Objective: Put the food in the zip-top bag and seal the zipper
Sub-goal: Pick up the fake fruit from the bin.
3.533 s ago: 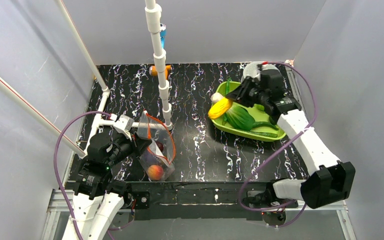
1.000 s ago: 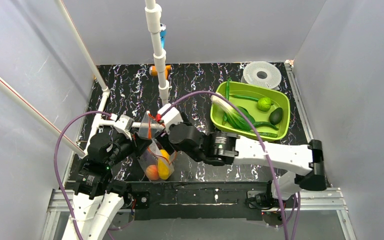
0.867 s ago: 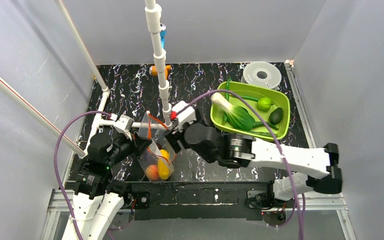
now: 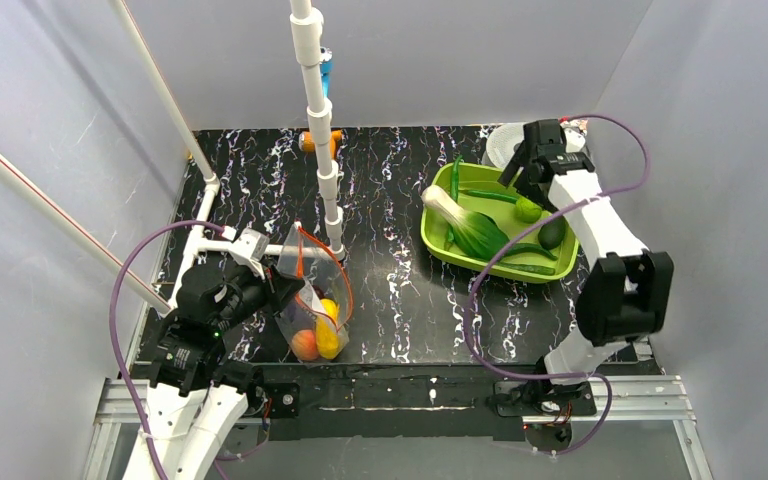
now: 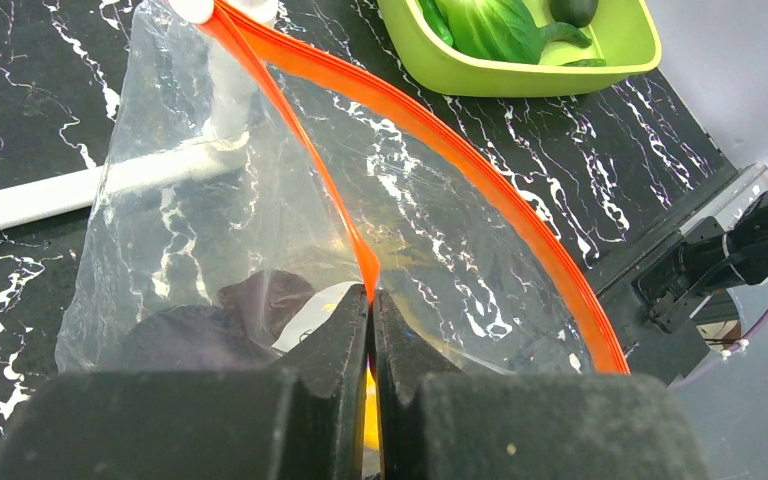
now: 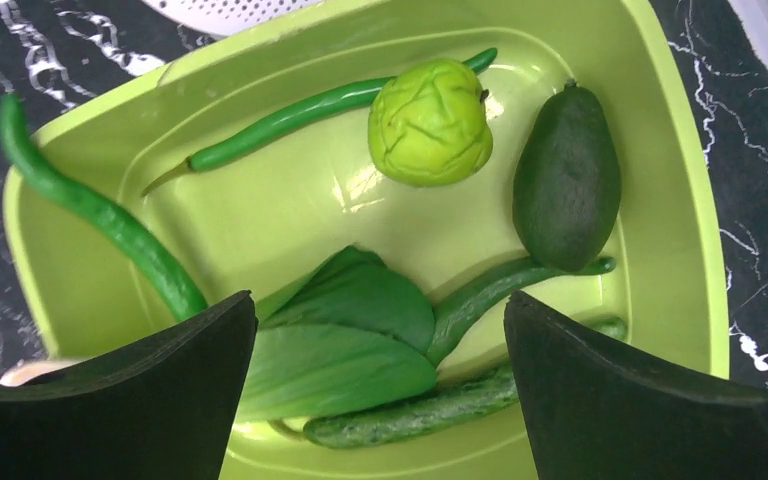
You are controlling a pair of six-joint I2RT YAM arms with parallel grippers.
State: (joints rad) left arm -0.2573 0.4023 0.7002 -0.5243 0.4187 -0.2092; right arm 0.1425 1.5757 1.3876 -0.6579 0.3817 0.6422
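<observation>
The left gripper (image 5: 371, 305) pinches the red-orange zipper strip (image 5: 430, 130) of the clear plastic bag (image 5: 180, 230), lower left, holding an orange-red peach (image 4: 305, 344), yellow piece (image 4: 328, 335) and perhaps a plum (image 5: 260, 300), while the right gripper (image 6: 375, 305) is spread above the lime-green tray (image 6: 695, 250).

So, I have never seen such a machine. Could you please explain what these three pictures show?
Two robot arms work at a black marbled table. The wide picture is taken from above; the other two come from small cameras on each arm's wrist. The left gripper is shut on the orange zipper of a clear zip-top bag, holding its mouth open. Inside lie an orange peach and a yellow piece. The right gripper hangs open above a lime-green tray that holds an avocado, a light green ball and green pods.
</observation>
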